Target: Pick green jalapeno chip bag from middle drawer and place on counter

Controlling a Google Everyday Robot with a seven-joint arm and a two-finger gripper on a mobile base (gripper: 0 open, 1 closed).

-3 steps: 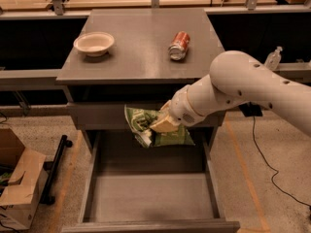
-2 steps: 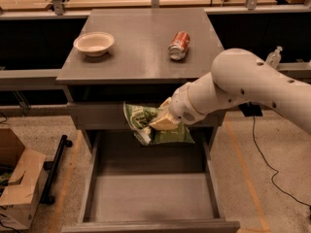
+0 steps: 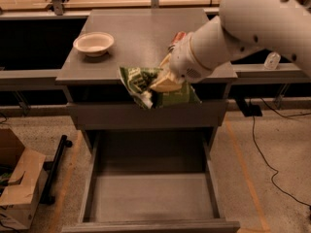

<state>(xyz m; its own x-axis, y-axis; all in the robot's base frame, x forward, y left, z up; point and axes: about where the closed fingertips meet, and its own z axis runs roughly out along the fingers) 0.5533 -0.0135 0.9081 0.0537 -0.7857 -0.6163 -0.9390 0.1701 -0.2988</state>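
Note:
My gripper (image 3: pixel 163 84) is shut on the green jalapeno chip bag (image 3: pixel 142 84) and holds it in the air at the counter's front edge, above the closed top drawer front. The bag is crumpled, and its right part (image 3: pixel 180 96) hangs below the counter edge. The middle drawer (image 3: pixel 150 198) stands pulled open below, its grey floor bare. The counter (image 3: pixel 141 42) is the grey top of the cabinet. My white arm comes in from the upper right and hides most of the counter's right side.
A pale bowl (image 3: pixel 94 42) sits on the counter's left part. A red-orange soda can (image 3: pixel 178 37) peeks out behind my arm. A cardboard box (image 3: pixel 19 183) stands on the floor at the left. A black cable (image 3: pixel 262 154) lies on the floor at the right.
My gripper has lifted the bag higher, from in front of the top drawer up to the counter's front edge. My arm now covers most of the soda can.

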